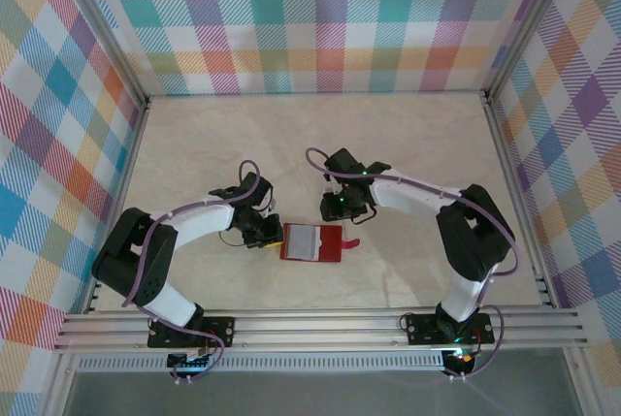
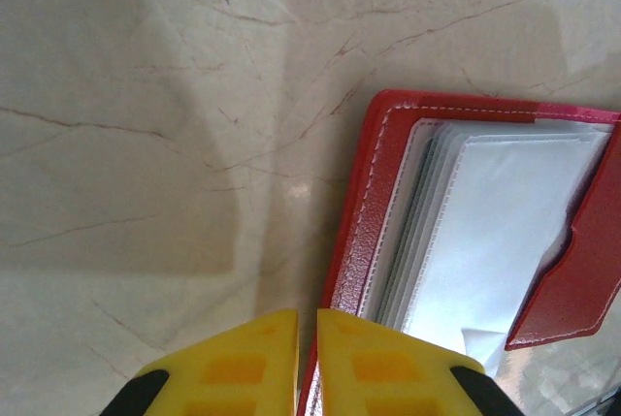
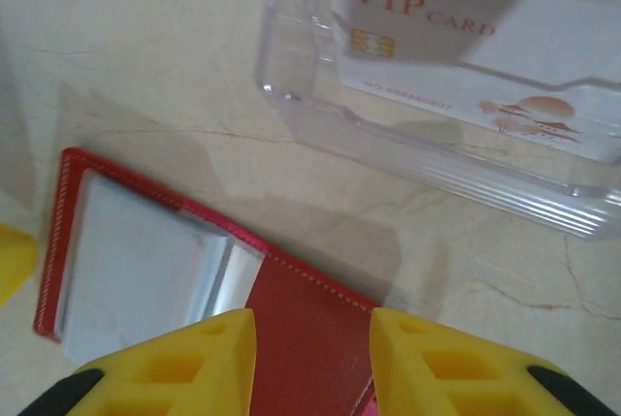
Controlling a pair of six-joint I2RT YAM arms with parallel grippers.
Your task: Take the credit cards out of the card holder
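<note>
The red card holder [image 1: 331, 244] lies open on the table, its pale inner sleeves [image 2: 505, 232] facing up. I cannot make out single credit cards inside the sleeves. My left gripper [image 1: 269, 236] is at the holder's left edge. In the left wrist view its yellow fingers [image 2: 243, 358] are almost together, and the red edge [image 2: 364, 241] runs into the gap. My right gripper [image 1: 340, 209] hovers over the holder's far right corner, its jaws apart above the red flap [image 3: 310, 338]. A pale card marked VIP [image 3: 456, 48] lies in a clear plastic case [image 3: 408, 144] just beyond.
The marble-look table [image 1: 417, 144] is walled by checked panels at the back and both sides. A metal rail [image 1: 320, 324] runs along the near edge. The holder's snap tab [image 1: 352, 241] sticks out to the right.
</note>
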